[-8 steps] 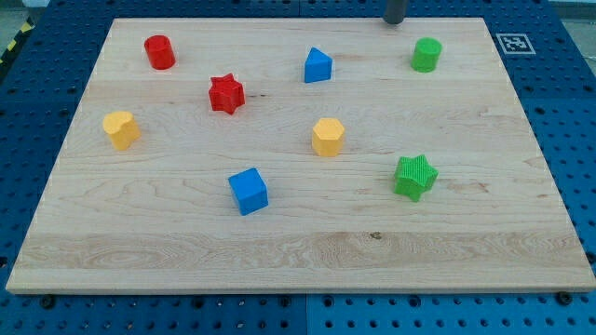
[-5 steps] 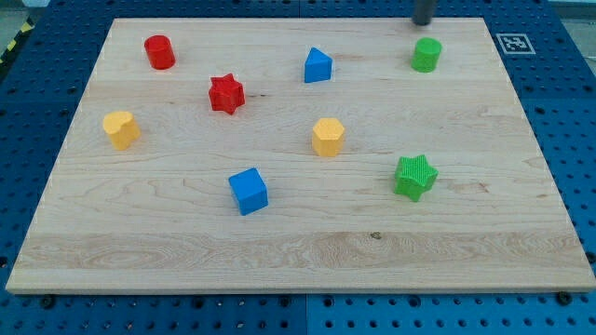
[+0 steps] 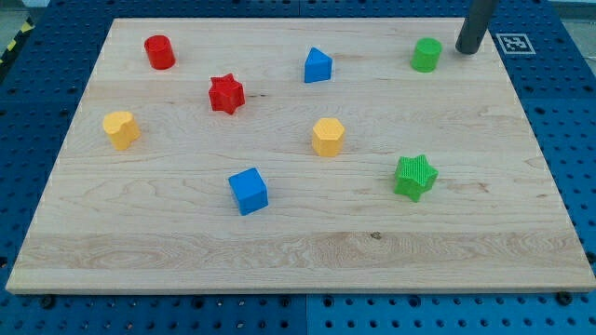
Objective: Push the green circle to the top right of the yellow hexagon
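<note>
The green circle stands near the board's top right. The yellow hexagon sits near the middle of the board, down and to the left of it. My tip rests on the board just to the right of the green circle, a short gap apart from it. The dark rod rises from there out of the view's top.
Also on the wooden board: a red cylinder, a red star, a blue triangle block, a yellow block at the left, a blue cube and a green star. A marker tag lies off the top right corner.
My tip has moved right along the top edge and then down, from above-left of the green circle to its right side. No block has moved.
</note>
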